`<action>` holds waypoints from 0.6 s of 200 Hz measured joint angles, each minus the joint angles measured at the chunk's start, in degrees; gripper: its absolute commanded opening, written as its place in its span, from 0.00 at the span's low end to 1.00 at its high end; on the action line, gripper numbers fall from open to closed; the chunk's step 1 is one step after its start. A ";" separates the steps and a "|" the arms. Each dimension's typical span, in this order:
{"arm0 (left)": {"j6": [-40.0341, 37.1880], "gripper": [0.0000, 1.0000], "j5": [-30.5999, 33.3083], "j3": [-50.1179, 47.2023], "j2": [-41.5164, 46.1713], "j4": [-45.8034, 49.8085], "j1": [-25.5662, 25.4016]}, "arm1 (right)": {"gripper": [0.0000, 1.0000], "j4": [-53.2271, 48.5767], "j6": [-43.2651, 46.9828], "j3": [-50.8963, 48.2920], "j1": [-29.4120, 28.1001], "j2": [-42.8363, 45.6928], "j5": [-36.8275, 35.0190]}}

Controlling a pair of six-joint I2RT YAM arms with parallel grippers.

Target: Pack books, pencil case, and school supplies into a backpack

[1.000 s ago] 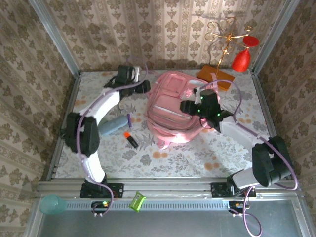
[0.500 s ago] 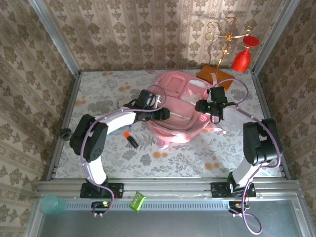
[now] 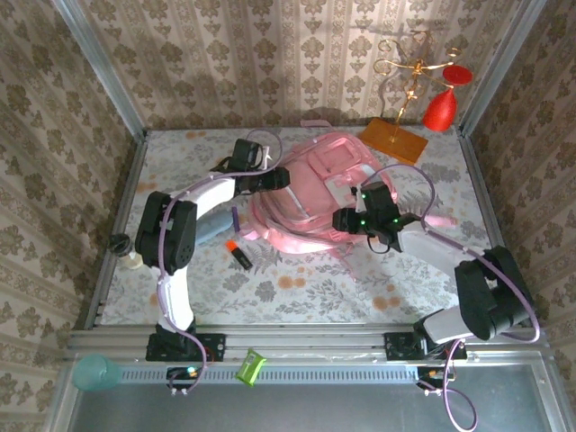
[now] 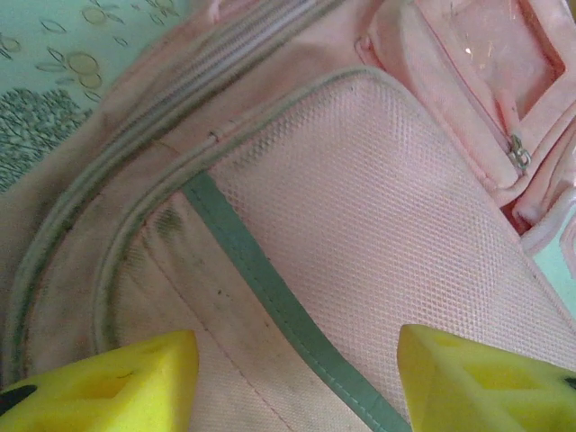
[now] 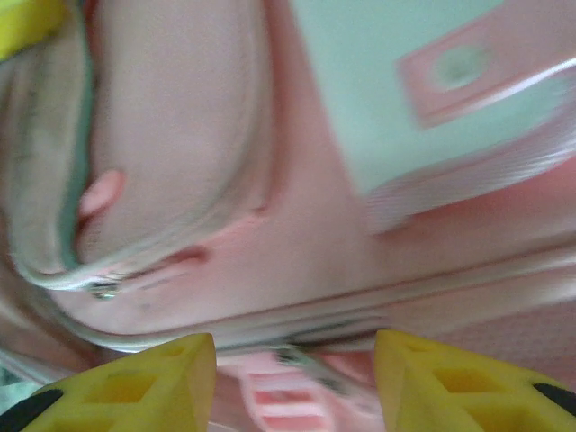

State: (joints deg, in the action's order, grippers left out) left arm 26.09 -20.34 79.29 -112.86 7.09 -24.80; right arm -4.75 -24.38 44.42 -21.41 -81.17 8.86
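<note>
Floral cloth covers the desk (image 3: 297, 288), and the pink backpack (image 3: 310, 193) lies at its middle. The left jaws stand open over the bag's mesh pocket (image 4: 378, 225) at its upper-left side. The right jaws are open too, close against its right flank. A purple pen (image 3: 235, 217) and a black-and-orange pen (image 3: 239, 255) lie just left of the bag.

Looked close down on pink backpack (image 4: 378, 225): mesh panel (image 4: 405, 252) edged by grey-green strip (image 4: 261, 279). Found left claw (image 4: 297, 387) spread wide, yellow fingertips (image 4: 117, 378) flanking the strip. Noted metal zip pull (image 4: 517, 153) upper right, floral worktop (image 4: 54, 81) upper left.
</note>
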 measured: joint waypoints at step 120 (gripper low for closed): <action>-1.90 0.63 1.25 -4.46 4.13 0.57 -0.31 | 0.38 -9.09 11.32 4.94 0.35 -8.15 3.37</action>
State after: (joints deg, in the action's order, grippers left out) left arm 24.18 -19.09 74.83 -108.73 7.66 -25.10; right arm -13.85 -13.06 49.36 -21.06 -89.32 12.23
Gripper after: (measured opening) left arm 0.629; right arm 0.413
